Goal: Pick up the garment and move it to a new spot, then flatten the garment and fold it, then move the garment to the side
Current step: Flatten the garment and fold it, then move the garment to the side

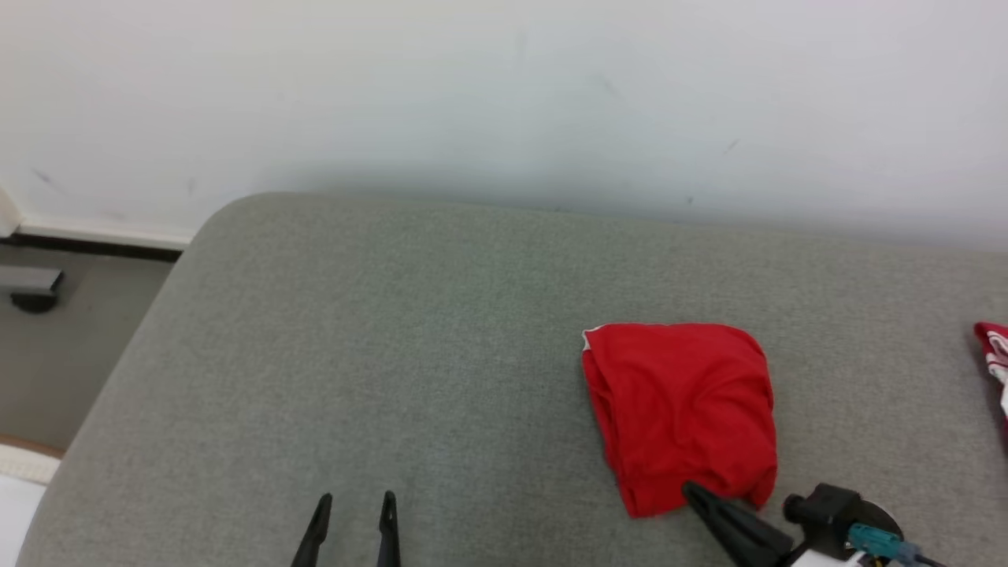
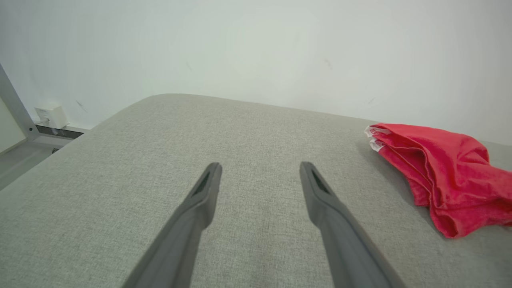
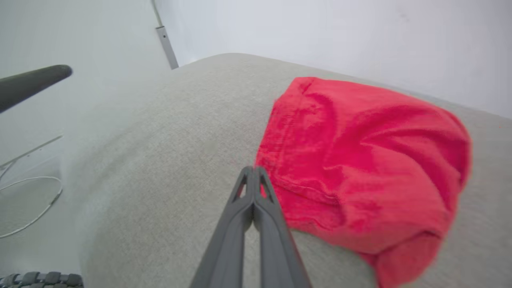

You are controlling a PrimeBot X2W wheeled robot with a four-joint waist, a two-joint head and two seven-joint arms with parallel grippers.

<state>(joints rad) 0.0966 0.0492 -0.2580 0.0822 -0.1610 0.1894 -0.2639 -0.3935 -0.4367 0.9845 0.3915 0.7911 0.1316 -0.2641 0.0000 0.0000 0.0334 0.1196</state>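
The garment (image 1: 681, 409) is a red cloth folded into a compact packet, lying on the grey upholstered surface (image 1: 394, 339) right of centre. My right gripper (image 1: 693, 492) is shut, and its tip rests at the packet's near edge. In the right wrist view the closed fingertips (image 3: 253, 172) meet at the garment's (image 3: 360, 160) left hem, with no cloth visibly pinched between them. My left gripper (image 1: 354, 504) stands open near the front edge, well left of the garment, and holds nothing. In the left wrist view its open fingers (image 2: 208, 184) point across bare fabric, with the garment (image 2: 444, 176) off to the right.
A white wall (image 1: 504, 94) runs close behind the surface. The surface's rounded left edge drops to the floor (image 1: 55, 354), where a small grey fitting (image 1: 31, 287) sits. Another red-and-white cloth (image 1: 994, 354) pokes in at the far right edge. A white wall box (image 2: 50, 116) sits low on the left.
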